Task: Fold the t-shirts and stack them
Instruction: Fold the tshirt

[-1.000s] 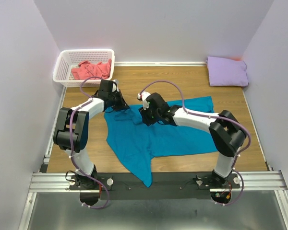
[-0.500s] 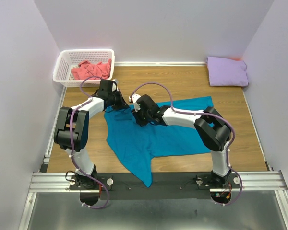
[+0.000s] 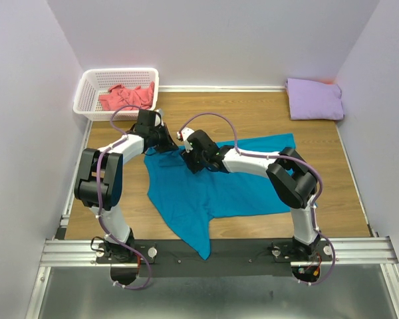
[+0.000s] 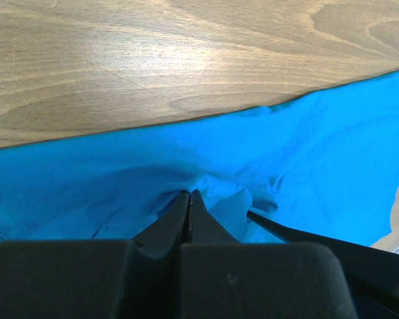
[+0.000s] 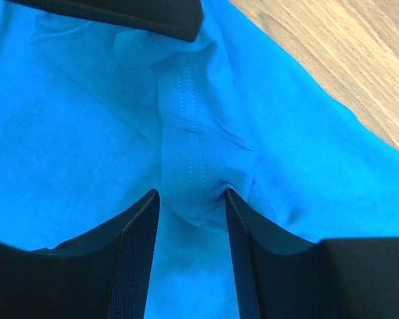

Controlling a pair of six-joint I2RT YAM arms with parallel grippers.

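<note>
Teal-blue t-shirt (image 3: 213,189) lies spread, not yet folded, across the middle of the table (image 3: 253,113), one corner trailing towards the near edge. Left claw (image 4: 189,198) is pinched fully together on a small tuck of the shirt's far edge, just inside where cloth meets bare wood; judged to be anchoring that edge so the fabric can be pulled flat or lifted. Right claw (image 5: 188,199) sits close beside it, fingers roughly half apart and pressed down astride a raised, double-stitched ridge of the same shirt. The ridge fills the gap, but a firm hold is not evident. Likely purpose: taking a second hold near the first, so both arms share the far edge for a fold. Pale lavender t-shirt (image 3: 314,98) rests folded at the far right corner, probably the start of the stack. Coral-pink t-shirt (image 3: 126,97) is crumpled in the white basket (image 3: 86,90), far left, awaiting its turn.
</note>
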